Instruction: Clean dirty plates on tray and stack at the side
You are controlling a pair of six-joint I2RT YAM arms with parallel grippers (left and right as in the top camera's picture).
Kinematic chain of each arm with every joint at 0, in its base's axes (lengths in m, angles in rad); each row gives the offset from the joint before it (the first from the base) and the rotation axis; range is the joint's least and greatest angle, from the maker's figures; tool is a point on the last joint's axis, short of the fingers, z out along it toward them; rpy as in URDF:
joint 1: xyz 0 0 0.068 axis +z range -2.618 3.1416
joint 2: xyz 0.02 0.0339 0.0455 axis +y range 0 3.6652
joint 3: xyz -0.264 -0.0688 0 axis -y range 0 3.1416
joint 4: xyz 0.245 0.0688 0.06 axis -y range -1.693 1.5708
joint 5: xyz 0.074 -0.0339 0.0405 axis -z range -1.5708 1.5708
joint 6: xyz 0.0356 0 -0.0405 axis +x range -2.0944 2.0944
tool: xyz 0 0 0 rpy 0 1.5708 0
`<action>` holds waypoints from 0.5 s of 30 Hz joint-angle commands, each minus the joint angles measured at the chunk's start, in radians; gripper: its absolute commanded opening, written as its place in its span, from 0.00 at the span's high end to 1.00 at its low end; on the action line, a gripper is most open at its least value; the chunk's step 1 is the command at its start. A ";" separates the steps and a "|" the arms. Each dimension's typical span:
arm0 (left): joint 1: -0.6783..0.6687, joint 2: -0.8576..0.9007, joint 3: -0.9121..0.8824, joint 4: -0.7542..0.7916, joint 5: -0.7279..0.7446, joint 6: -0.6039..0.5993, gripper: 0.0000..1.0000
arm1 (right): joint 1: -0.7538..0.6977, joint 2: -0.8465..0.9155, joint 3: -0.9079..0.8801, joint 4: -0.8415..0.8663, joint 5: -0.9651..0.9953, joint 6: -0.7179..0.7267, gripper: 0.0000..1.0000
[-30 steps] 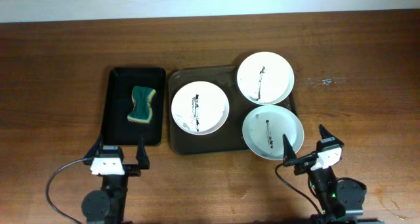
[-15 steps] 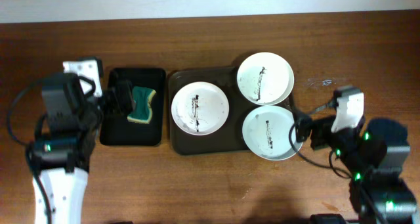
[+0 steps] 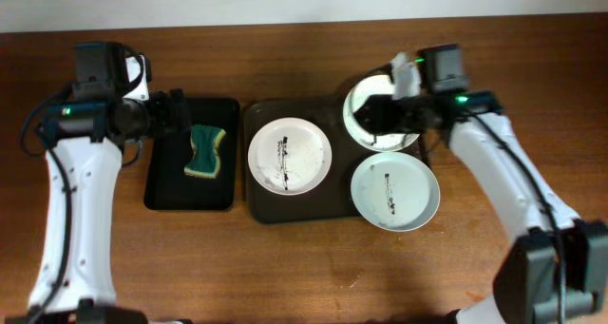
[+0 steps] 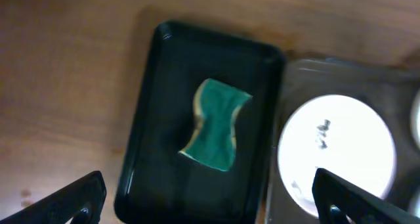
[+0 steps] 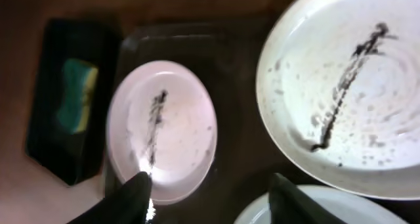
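Three white plates with black streaks lie on a brown tray: one at the left, one at the far right, one at the near right. A green and yellow sponge lies in a black tray. My left gripper is open and empty above the black tray's far end; its view shows the sponge ahead of the open jaws. My right gripper is open and empty over the far right plate. Its jaws hang above the brown tray, over the far right plate.
The black tray stands just left of the brown tray, their edges almost touching. The near right plate overhangs the brown tray's right edge. Bare wooden table lies in front and to both sides.
Both arms have swung from the table's front edge to the back. The left gripper is now over the black tray, the right one over the far right plate.
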 commanded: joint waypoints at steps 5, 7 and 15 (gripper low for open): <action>0.003 0.249 0.019 0.128 -0.088 -0.079 0.07 | 0.189 0.207 0.023 0.123 0.272 0.213 0.60; 0.003 0.274 0.019 0.146 -0.088 -0.079 0.06 | 0.197 0.258 0.023 0.154 0.272 0.237 0.62; -0.001 0.339 0.019 0.204 -0.087 -0.078 0.07 | 0.211 0.380 0.023 0.205 0.280 0.246 0.73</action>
